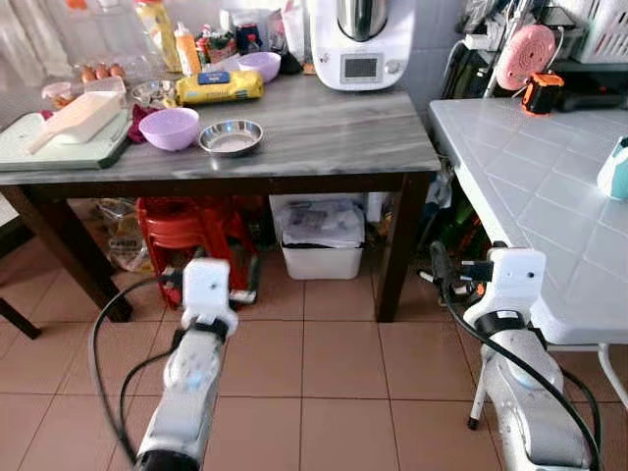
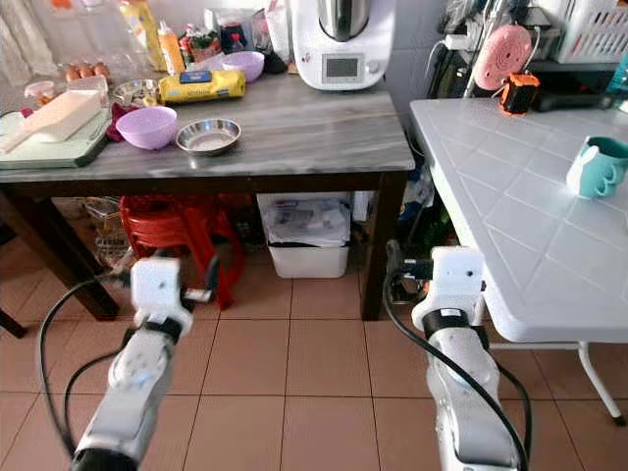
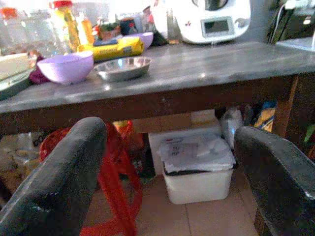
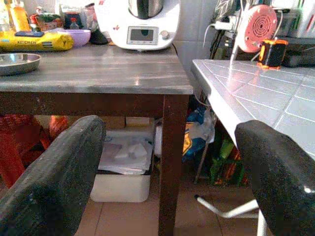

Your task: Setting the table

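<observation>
A dark wooden table with a grey marbled top point(image 1: 324, 128) stands ahead, and a white tiled folding table point(image 1: 530, 186) stands to its right, the two close at their corners. On the grey top there are two lilac plastic bowls: one near the front point(image 1: 169, 128), one farther back point(image 1: 259, 65). Just beside the front bowl sits one shallow round steel dish point(image 1: 232, 137). Behind them lies one long yellow packet point(image 1: 205, 87). At the back stands one white kitchen machine with a small screen point(image 1: 360, 44). On the left end is one pale green cutting board point(image 1: 59, 142). On the white table, one teal mug point(image 2: 595, 167) stands well apart from everything else.

Under the grey table sit one white lidded bin point(image 1: 321, 235) and a stack of red plastic stools point(image 1: 191, 240).

Two grippers are raised low before the table. The left gripper point(image 3: 172, 182) has its two black fingers spread wide, holding nothing. The right gripper point(image 4: 172, 182) is likewise spread wide and empty.
</observation>
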Available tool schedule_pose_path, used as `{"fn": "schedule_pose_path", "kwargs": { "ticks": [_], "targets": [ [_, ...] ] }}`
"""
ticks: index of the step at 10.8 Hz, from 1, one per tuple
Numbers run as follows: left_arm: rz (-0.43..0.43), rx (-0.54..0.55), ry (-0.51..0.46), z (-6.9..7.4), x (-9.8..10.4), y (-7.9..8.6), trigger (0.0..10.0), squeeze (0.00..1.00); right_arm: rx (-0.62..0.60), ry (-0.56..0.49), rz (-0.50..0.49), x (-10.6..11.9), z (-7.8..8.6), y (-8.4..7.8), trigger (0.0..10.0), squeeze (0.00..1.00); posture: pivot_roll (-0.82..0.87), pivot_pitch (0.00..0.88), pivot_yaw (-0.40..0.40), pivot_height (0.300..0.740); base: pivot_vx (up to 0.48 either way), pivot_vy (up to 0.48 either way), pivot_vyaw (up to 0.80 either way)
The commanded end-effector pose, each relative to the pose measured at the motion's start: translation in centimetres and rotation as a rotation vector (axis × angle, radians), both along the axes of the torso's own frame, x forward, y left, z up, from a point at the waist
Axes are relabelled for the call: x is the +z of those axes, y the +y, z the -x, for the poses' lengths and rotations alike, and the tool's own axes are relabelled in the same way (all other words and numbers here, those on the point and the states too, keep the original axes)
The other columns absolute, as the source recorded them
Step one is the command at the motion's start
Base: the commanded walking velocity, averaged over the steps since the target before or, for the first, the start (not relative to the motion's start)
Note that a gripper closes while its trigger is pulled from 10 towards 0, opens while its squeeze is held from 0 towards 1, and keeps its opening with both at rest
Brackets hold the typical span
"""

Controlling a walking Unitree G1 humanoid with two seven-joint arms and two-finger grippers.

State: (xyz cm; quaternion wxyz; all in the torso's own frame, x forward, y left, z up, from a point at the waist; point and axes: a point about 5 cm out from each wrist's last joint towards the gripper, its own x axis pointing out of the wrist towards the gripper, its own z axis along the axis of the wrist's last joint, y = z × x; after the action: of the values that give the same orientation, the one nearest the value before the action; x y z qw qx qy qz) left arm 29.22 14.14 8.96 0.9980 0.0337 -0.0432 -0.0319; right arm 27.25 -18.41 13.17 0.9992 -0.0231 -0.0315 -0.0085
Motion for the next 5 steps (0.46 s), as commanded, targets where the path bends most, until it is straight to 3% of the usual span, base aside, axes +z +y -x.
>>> {"fn": "schedule_pose_path", "kwargs": {
  "ticks": [1,5],
  "targets": [
    [-0.001,-0.005,0.009,-0.11,-0.21,0.03,10.0,0.00,-0.011,-0.012,-0.002,0.20,-0.19,-0.07,10.0,0.00,-0.13,0.000,0.067,0.740,0.000,0.000,0.00],
    [0.020,-0.015,0.005,-0.17,-0.36,-0.23,10.0,0.00,-0.012,-0.014,0.009,0.30,-0.44,-0.37,10.0,0.00,-0.13,0.000,0.054,0.740,0.000,0.000,0.00]
  ]
}}
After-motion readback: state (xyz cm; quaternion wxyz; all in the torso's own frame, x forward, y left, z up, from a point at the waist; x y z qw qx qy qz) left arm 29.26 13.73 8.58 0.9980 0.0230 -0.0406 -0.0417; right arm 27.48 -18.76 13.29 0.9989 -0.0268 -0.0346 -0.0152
